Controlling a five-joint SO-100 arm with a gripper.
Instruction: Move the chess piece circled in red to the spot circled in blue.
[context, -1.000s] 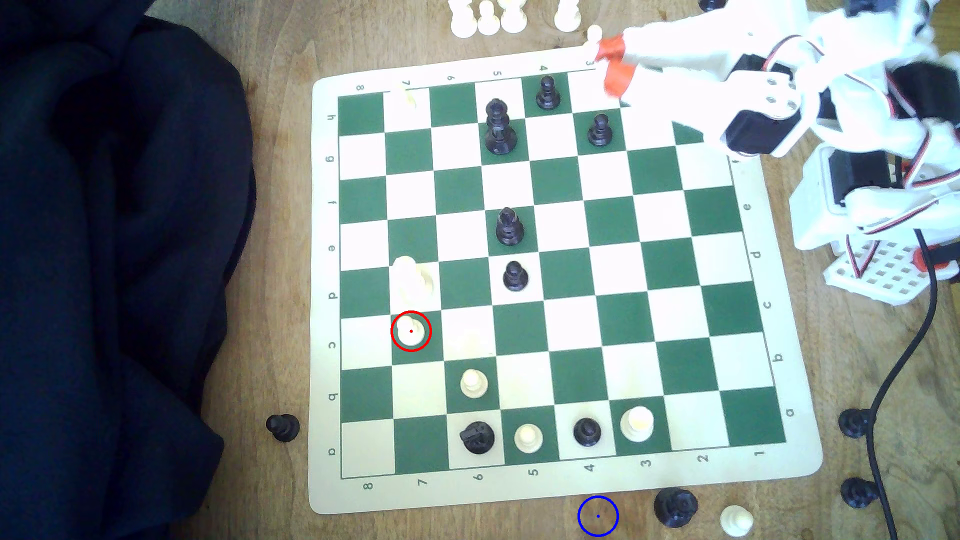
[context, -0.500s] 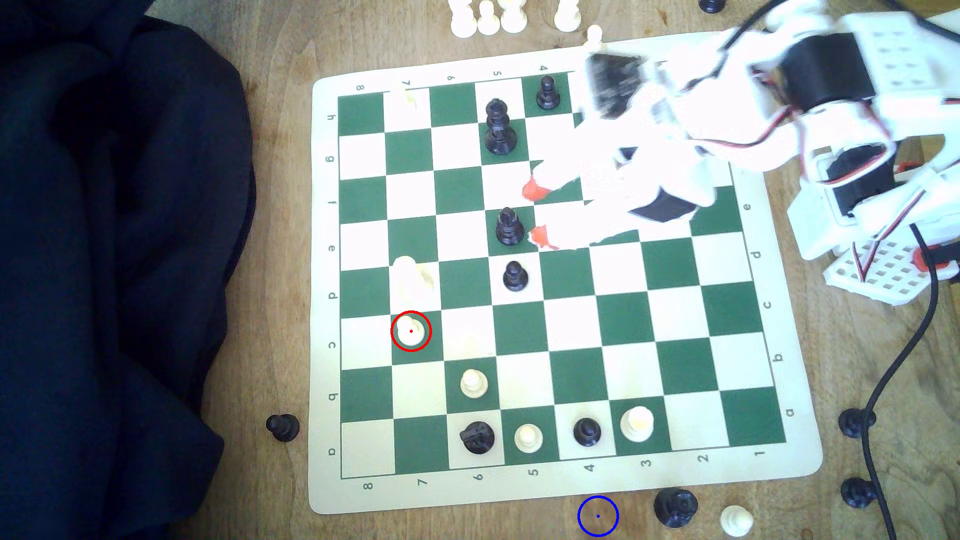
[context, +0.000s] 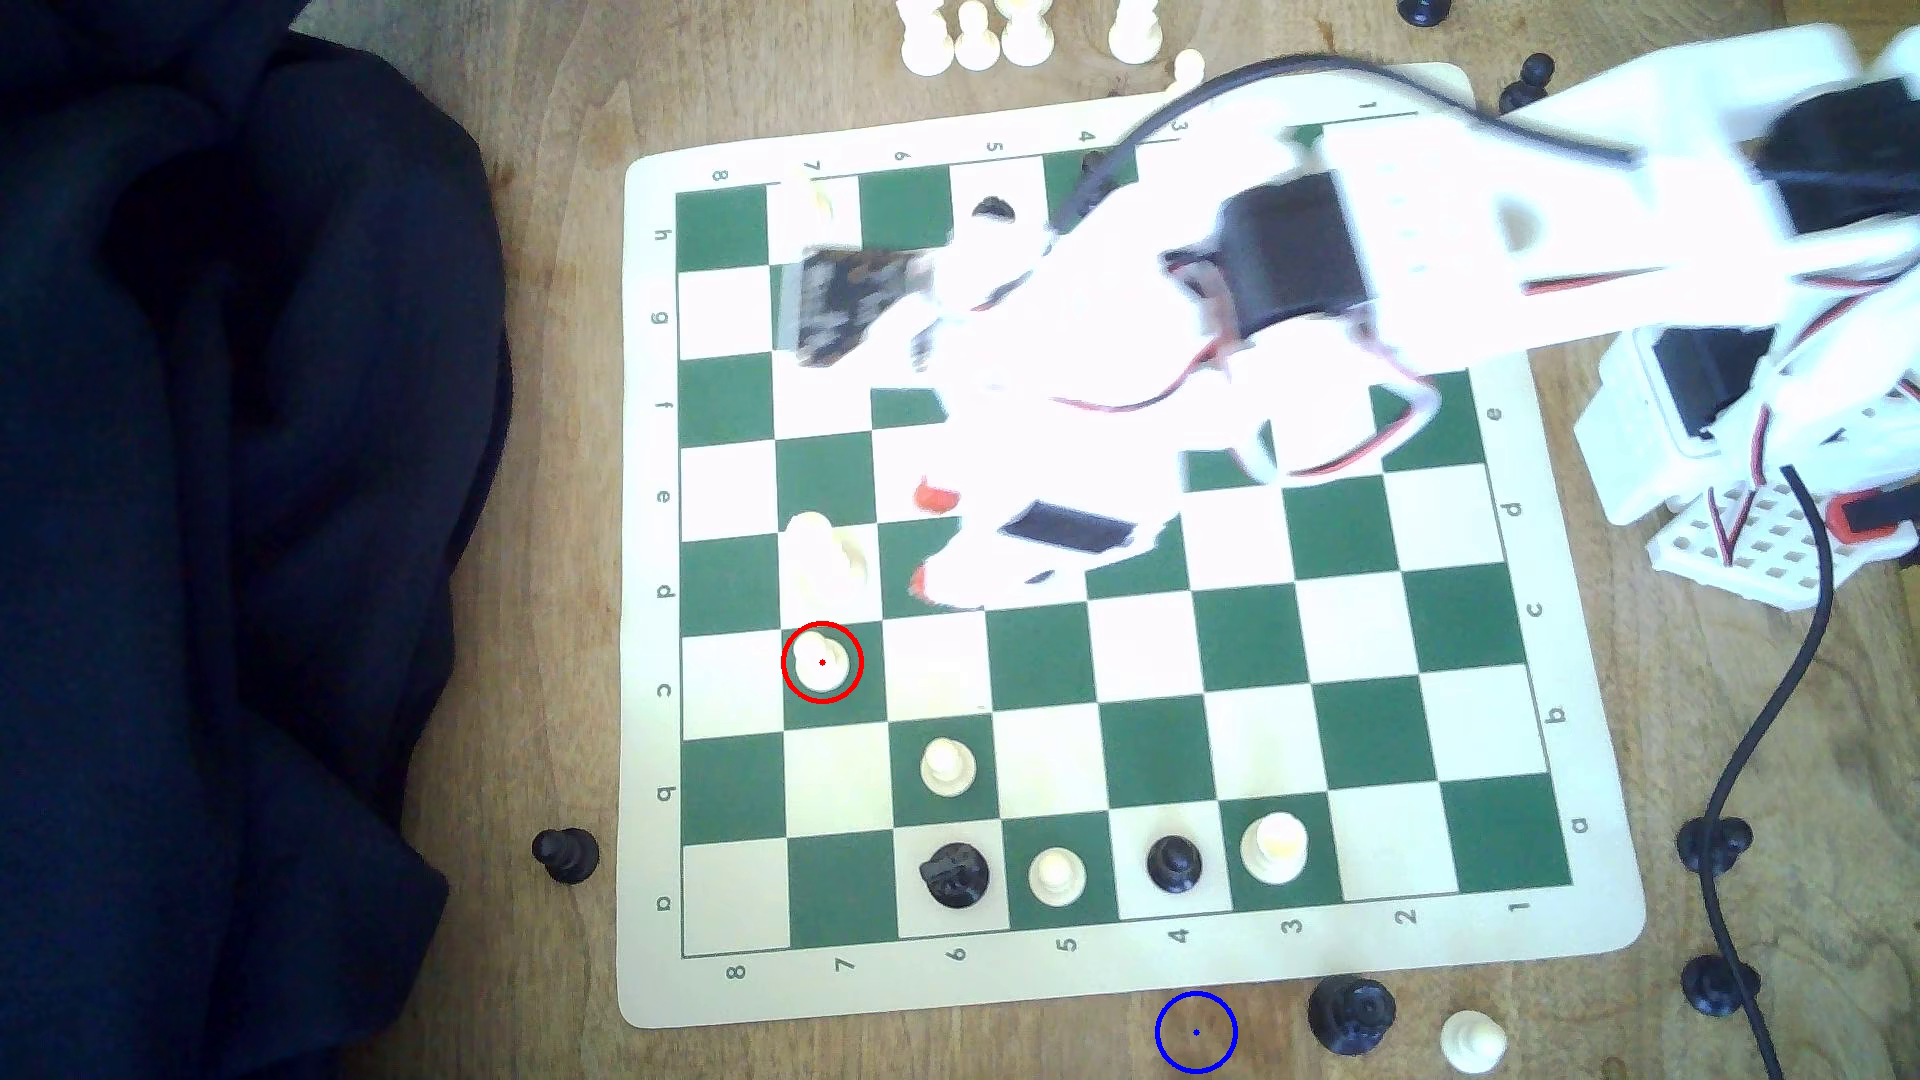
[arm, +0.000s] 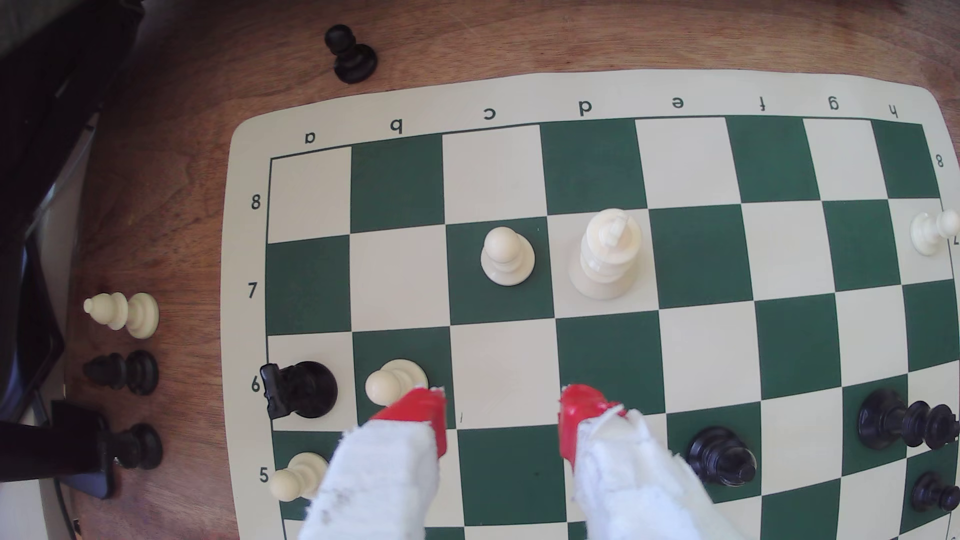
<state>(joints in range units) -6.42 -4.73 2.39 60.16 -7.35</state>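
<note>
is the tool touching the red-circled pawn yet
Apart. In the wrist view the open tool hangs short of the red-circled pawn, with bare squares between. The exterior view agrees: tool, pawn.

I think my rig stands in a home or hobby room. I see a wooden tabletop (context: 540, 498), a roll-up chess mat (context: 1143, 976) (vinyl, it seems) and a dark cloth (context: 208, 519).

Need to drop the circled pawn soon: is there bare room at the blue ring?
The blue ring marks bare wood just off the board's edge. Toward the exterior view's right it is crowded: a black piece, then a white pawn. Toward that view's left the wood near the ring is free.
</note>
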